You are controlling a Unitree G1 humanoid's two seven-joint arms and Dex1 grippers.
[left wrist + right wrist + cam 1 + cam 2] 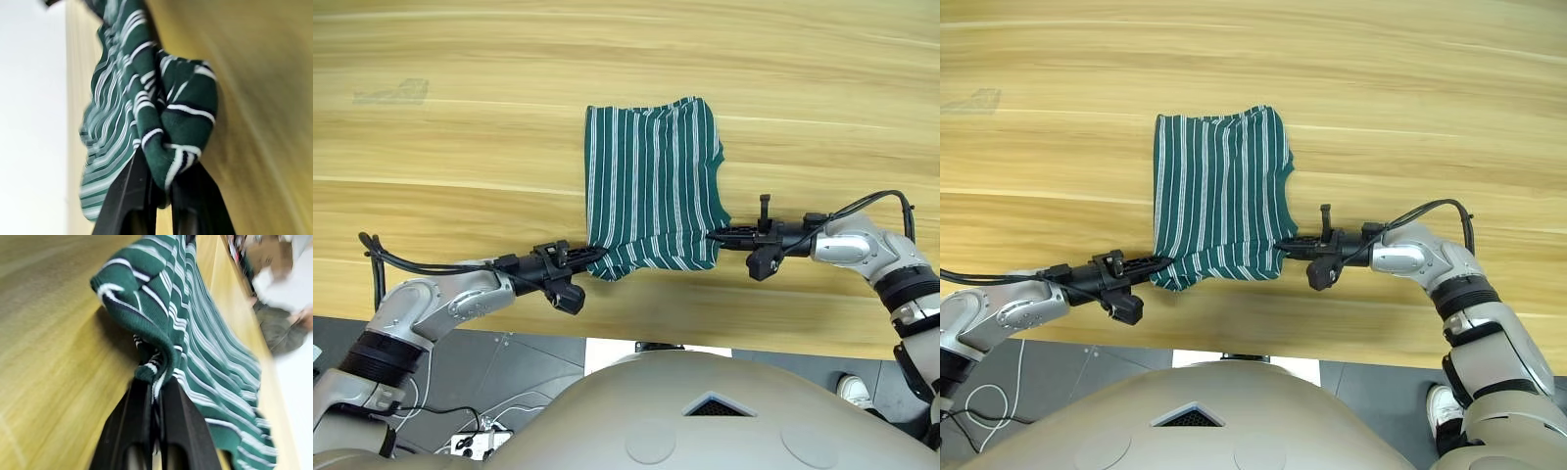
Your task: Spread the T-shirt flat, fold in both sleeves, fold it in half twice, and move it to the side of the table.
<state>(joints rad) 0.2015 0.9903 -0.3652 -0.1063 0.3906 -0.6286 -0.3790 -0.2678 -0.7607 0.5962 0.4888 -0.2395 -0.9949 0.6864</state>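
Note:
The T-shirt (651,181) is dark green with thin white stripes and lies folded into a narrow rectangle on the wooden table (450,147). Its near edge is lifted off the wood. My left gripper (592,254) is shut on the near left corner, where the cloth (168,147) bunches between the black fingers. At the near right corner my right gripper (713,235) is shut on the hem, a wad of fabric (151,367) pinched in its jaws. The far end of the shirt rests flat on the table.
The table's front edge (509,328) runs just below both grippers, with grey floor and cables beneath it. Bare wood stretches wide to the left, right and beyond the shirt.

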